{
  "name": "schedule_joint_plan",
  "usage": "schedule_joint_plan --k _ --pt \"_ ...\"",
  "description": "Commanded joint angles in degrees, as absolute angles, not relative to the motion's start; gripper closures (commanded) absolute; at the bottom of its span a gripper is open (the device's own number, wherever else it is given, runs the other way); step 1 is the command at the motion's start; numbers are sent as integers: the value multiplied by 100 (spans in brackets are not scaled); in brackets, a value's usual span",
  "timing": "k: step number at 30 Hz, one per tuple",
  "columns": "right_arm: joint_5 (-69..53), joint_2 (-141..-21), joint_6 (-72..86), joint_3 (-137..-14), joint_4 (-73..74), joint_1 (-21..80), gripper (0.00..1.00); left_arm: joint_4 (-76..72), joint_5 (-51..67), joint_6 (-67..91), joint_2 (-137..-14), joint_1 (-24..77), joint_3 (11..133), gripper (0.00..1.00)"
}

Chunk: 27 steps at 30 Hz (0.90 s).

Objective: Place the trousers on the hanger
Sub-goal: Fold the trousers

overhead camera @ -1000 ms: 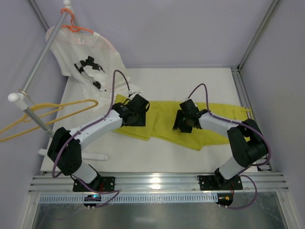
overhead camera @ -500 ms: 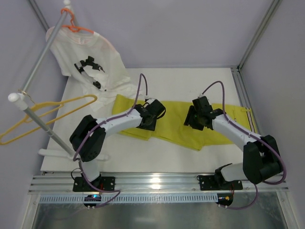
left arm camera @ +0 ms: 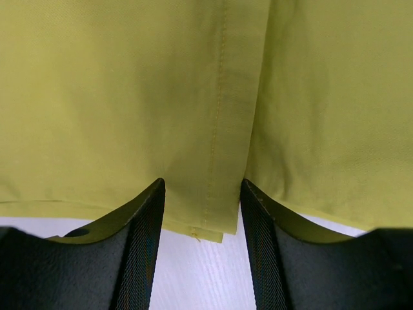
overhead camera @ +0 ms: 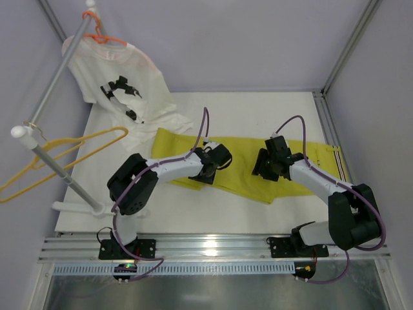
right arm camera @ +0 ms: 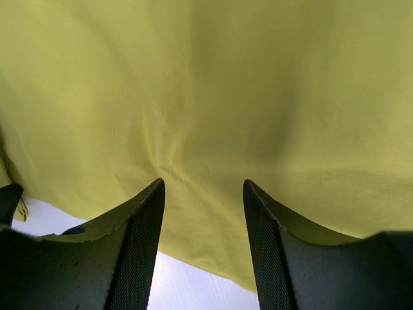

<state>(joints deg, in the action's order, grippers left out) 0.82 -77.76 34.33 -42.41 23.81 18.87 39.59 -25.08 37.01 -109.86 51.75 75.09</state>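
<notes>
Currently jaws spread on left tool (overhead camera: 211, 166) and right tool (overhead camera: 266, 166), both low over trousers (overhead camera: 240, 173) lying flat on table (overhead camera: 258, 110). Hanger (overhead camera: 71, 152) hangs on rail (overhead camera: 77, 187), well left.

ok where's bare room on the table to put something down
Bare table runs behind the trousers, from the white T-shirt to the right edge, and in front of them along the near edge. Crowded on the left: T-shirt and yellow hanger.
</notes>
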Motion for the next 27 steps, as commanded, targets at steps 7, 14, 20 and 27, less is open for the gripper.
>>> schedule_joint_plan --k 7,14,20,27 --pt "-141 -7813 3331 -4192 2057 1854 45 4157 -2865 3867 -10801 5159 7804 47" --pt "-123 -7726 3331 -4184 2118 1837 45 4192 -2918 3972 -11153 5159 7708 61" --pt "-167 -7726 3357 -4184 2101 1837 45 4315 -2936 4017 -11145 5150 7717 77" --pt "-237 -7576 3410 -4184 2145 1846 45 4254 -2690 4157 -10952 4949 7489 100"
